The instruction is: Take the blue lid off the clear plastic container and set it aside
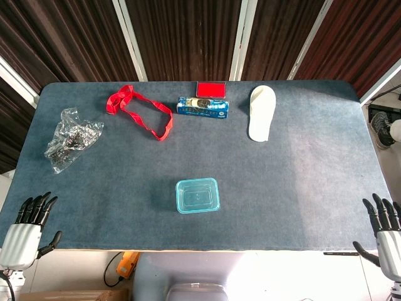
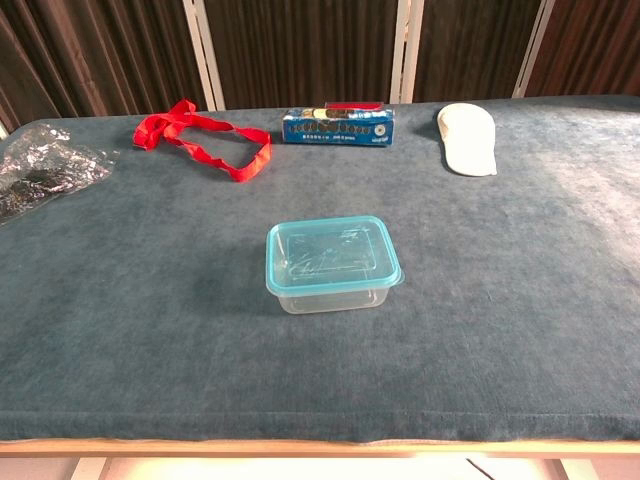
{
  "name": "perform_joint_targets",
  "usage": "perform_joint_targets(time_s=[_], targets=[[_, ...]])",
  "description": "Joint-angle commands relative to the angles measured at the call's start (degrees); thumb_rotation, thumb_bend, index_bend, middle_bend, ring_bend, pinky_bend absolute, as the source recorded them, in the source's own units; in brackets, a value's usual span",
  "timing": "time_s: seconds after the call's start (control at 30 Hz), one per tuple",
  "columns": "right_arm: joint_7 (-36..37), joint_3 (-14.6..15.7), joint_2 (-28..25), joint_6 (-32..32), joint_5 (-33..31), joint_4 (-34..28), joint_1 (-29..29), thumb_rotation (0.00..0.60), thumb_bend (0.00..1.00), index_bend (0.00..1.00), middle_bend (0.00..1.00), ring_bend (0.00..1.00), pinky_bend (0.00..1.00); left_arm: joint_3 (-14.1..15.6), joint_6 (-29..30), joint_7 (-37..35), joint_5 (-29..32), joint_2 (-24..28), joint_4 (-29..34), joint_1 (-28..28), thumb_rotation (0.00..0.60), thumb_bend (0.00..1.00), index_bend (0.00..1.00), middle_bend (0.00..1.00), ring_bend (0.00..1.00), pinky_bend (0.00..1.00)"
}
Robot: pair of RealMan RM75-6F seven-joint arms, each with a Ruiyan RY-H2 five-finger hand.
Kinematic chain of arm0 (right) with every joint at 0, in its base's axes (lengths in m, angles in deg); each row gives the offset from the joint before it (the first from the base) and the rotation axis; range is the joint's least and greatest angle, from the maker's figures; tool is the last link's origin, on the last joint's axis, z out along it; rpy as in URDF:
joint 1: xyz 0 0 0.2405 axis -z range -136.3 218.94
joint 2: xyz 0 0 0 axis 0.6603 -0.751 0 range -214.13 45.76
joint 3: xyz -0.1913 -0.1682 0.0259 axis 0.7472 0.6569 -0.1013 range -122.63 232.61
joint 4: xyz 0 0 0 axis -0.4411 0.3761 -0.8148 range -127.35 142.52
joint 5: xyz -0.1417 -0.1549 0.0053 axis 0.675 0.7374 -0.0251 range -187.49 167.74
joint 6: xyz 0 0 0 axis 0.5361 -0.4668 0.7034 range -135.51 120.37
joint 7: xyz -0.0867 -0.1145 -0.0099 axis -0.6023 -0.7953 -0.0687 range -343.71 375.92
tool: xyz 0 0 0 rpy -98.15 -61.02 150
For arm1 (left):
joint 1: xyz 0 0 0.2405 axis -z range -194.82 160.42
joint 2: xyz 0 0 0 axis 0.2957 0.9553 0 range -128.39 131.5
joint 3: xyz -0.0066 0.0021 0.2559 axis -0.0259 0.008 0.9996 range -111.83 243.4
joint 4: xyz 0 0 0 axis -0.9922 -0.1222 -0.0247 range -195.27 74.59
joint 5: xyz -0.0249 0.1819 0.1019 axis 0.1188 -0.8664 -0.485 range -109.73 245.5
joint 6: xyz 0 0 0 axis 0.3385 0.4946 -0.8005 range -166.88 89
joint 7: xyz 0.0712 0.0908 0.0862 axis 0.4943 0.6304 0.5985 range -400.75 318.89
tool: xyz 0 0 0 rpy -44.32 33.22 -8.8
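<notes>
Currently the container (image 2: 333, 285) stands upright near the middle of the surface (image 2: 520, 300), toward my edge, with the lid (image 2: 330, 252) seated on top and nothing touching it. My left robot hand (image 1: 28, 229) rests off the near left corner, fingers apart and holding nothing; my right robot hand (image 1: 385, 232) rests off the near right corner in the same spread, empty condition. Both are well apart from the container. I judge the container to be light, thin-walled and empty as far as its clear sides show, so it will probably slide or lift with the lid unless it is held down. The walls are likely to flex under pressure; grip them gently at the two short sides, below the rim. The lid appears to be semi-rigid plastic with a raised lip that overhangs the body. The best purchase is probably under that lip at a corner, peeling upward rather than pulling straight. Smooth plastic may slip between fingertips. A bare area of surface lies just beside the container on either side for setting the lid down.
</notes>
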Motion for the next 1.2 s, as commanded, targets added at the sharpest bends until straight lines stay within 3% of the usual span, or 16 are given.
perform_joint_targets(time_s=[0.03,0.17,0.27,0.37,0.6,0.9,1.03,1.2], targets=[[-0.3,-0.1,0.1,0.4,0.2,-0.1,-0.1,0.600,0.27,0.00,0.00,0.00,0.00,1.3,-1.7,-8.4,-5.9,-1.0,-2.0,3.0,0.600,0.32,0.00,0.00,0.00,0.06],[-1.1,0.0,0.4,1.6,0.6,-0.4,-0.3,0.600,0.27,0.00,0.00,0.00,0.00,2.3,-8.3,-22.1,-13.0,-3.3,-3.2,11.1,0.600,0.30,0.00,0.00,0.00,0.05],[-0.9,0.0,0.2,2.3,0.9,-0.7,-0.6,0.600,0.27,0.00,0.00,0.00,0.00,1.6,-17.2,-24.9,-13.7,-5.6,-1.1,17.8,0.600,0.29,0.00,0.00,0.00,0.01],[-0.2,-0.1,-0.2,2.3,1.4,-0.9,-0.5,0.600,0.27,0.00,0.00,0.00,0.00,-1.2,-24.5,-22.7,-11.8,-9.7,1.3,23.0,0.600,0.28,0.00,0.00,0.00,0.00],[3.9,-0.4,-1.9,1.8,1.6,-0.5,-0.2,0.600,0.27,0.00,0.00,0.00,0.00,-6.5,-29.6,-17.7,-6.9,-21.3,-0.1,28.4,0.600,0.28,0.00,0.00,0.00,0.00],[8.2,0.3,-3.8,2.0,3.3,-0.5,0.1,0.600,0.27,0.00,0.00,0.00,0.00,-11.5,-34.7,-9.7,0.0,-32.7,-10.5,34.1,0.600,0.29,0.00,0.00,0.00,0.00],[9.5,0.5,-4.4,2.2,3.7,-0.3,0.1,0.600,0.27,0.00,0.00,0.00,0.00,-12.7,-36.0,-7.2,2.8,-35.0,-14.5,35.5,0.600,0.29,0.00,0.00,0.00,0.00],[9.8,0.2,-4.6,2.2,3.3,-0.2,0.3,0.600,0.27,0.00,0.00,0.00,0.00,-12.4,-36.8,-6.8,4.7,-34.4,-15.0,36.1,0.600,0.29,0.00,0.00,0.00,0.00]])
